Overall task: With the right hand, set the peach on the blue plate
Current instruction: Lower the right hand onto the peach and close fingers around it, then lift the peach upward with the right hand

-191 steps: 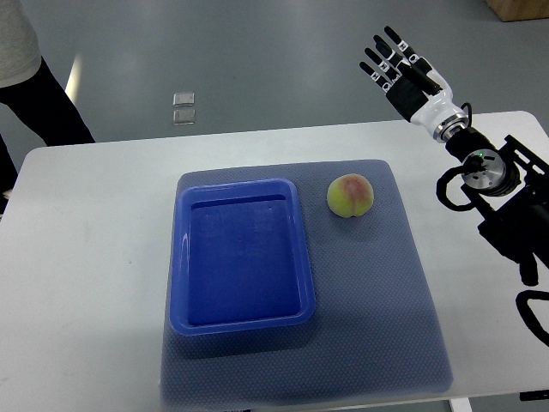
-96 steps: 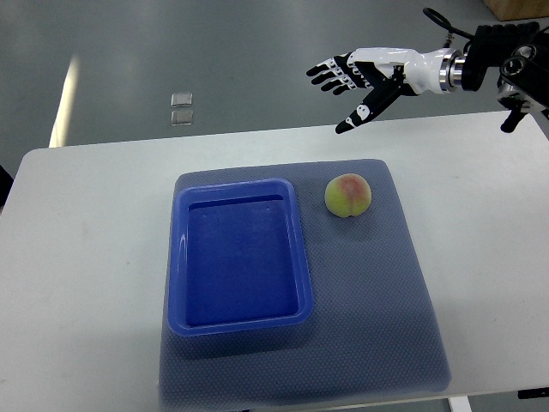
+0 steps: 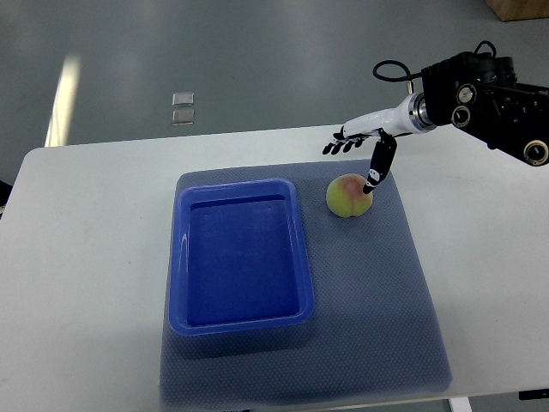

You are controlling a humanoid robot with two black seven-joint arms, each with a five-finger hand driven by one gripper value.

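A yellow-green peach (image 3: 347, 196) with a red blush rests on the grey mat, just right of the blue plate (image 3: 242, 320), a deep rectangular tray with nothing in it. My right hand (image 3: 356, 154) reaches in from the upper right and hovers over the peach's far right side. Its fingers (image 3: 340, 143) are spread out flat behind the fruit, and the thumb (image 3: 375, 172) points down to the peach's right edge. It holds nothing. The left arm does not show.
The grey mat (image 3: 377, 309) covers the middle of the white table (image 3: 86, 257). The right arm's dark forearm and cable (image 3: 480, 94) hang over the table's far right corner. Two small pale squares (image 3: 183, 107) lie on the floor beyond the table.
My right hand has come down and toward the peach from high above the table's far edge, ending just over the fruit. The person at the left edge is gone.
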